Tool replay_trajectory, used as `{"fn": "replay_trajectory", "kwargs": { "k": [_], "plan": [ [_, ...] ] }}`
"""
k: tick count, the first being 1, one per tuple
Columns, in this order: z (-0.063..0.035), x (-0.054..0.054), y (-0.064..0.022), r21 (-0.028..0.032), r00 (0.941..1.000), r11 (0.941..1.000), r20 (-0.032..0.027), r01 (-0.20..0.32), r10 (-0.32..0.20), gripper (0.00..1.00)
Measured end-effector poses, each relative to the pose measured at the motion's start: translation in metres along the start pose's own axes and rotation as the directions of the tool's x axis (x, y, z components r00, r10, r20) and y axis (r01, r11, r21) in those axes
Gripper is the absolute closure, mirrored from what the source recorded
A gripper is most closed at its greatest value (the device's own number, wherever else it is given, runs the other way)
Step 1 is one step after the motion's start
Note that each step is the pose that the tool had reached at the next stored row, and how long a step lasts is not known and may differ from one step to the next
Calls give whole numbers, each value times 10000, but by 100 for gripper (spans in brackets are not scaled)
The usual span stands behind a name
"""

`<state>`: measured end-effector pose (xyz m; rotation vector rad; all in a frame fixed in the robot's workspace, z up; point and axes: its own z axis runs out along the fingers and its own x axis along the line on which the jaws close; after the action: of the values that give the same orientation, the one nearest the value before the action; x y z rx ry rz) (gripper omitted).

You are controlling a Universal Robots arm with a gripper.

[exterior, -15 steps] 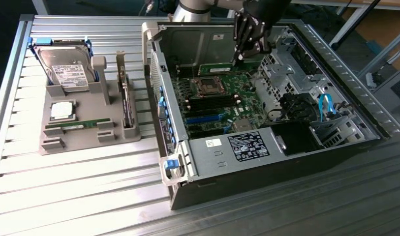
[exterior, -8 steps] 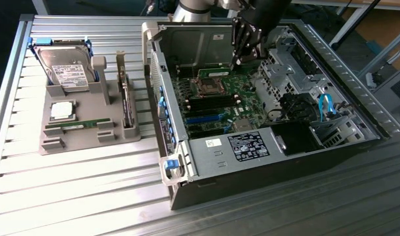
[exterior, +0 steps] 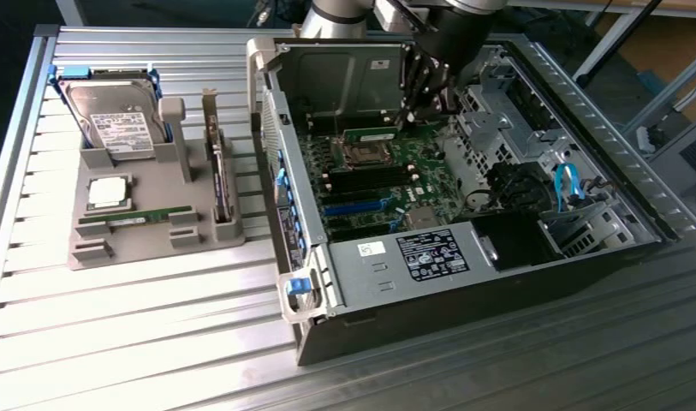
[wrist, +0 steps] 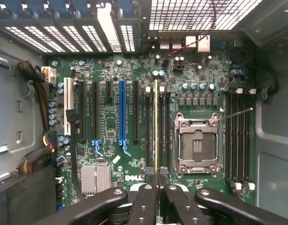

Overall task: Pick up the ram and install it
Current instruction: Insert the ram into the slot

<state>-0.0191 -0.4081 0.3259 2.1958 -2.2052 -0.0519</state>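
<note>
I gripped the ram (wrist: pixel 156 122) edge-on between my fingers (wrist: pixel 146 199) | above the memory slots (wrist: pixel 163 131) by the CPU socket (wrist: pixel 199 143) | lined up lengthwise, probably for straight seating.

The only word I can read is the white "DELL" logo (wrist: pixel 133 177) on the green motherboard (wrist: pixel 111 136), just beside the silver finned heatsink (wrist: pixel 96 179). The printed label (exterior: pixel 430 255) on the grey metal box (exterior: pixel 371 287) and the white label (exterior: pixel 125 130) on the silver hard drive (exterior: pixel 102 96) are too fine to read.
</note>
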Motion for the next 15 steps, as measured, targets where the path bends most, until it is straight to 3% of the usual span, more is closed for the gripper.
{"fn": "replay_trajectory", "kwargs": {
  "k": [8,15],
  "plan": [
    [131,1,-6,0,10000,10000,0,0,0,88],
    [306,1,-13,0,10000,10000,0,0,0,88]
  ]
}}
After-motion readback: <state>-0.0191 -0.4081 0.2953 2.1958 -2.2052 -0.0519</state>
